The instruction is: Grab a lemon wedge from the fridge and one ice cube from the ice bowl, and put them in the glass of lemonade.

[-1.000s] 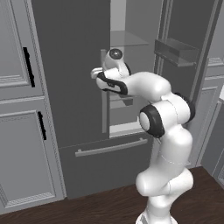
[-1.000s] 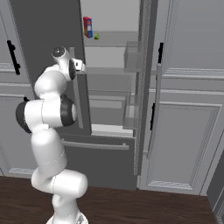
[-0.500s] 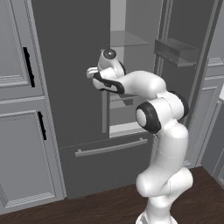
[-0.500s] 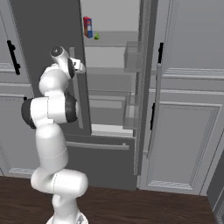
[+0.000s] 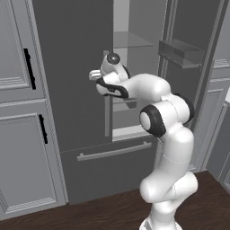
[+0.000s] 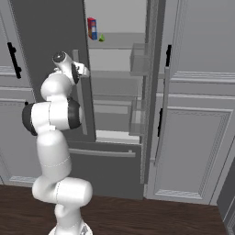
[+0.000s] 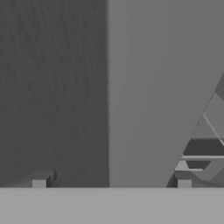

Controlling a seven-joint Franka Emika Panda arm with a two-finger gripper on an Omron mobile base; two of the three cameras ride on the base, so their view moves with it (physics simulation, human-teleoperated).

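The fridge (image 5: 72, 67) has its right door swung open and its left door closed. The tiny yellow-green lemon wedge (image 6: 101, 38) lies on an upper shelf beside a red and blue carton (image 6: 92, 28). My gripper (image 5: 95, 74) is up against the top of the left door's long grey bar handle (image 5: 107, 112). In the hand view my gripper (image 7: 111, 183) is open, its fingertips (image 7: 39, 183) wide apart on either side of the bar handle (image 7: 148, 87). Nothing is held. The ice bowl and the glass of lemonade are out of view.
Light grey panelled cabinets (image 5: 18, 134) with black handles stand left of the fridge, and more cabinets (image 6: 193, 137) stand to its right. The open right door carries shelf bins (image 5: 182, 51). A drawer with a horizontal bar (image 5: 114, 151) sits below, above the dark wood floor (image 6: 137, 215).
The arm's elbow has swung a little to the left and the hand has shifted slightly toward the left door's handle. The fingers have stayed wide apart.
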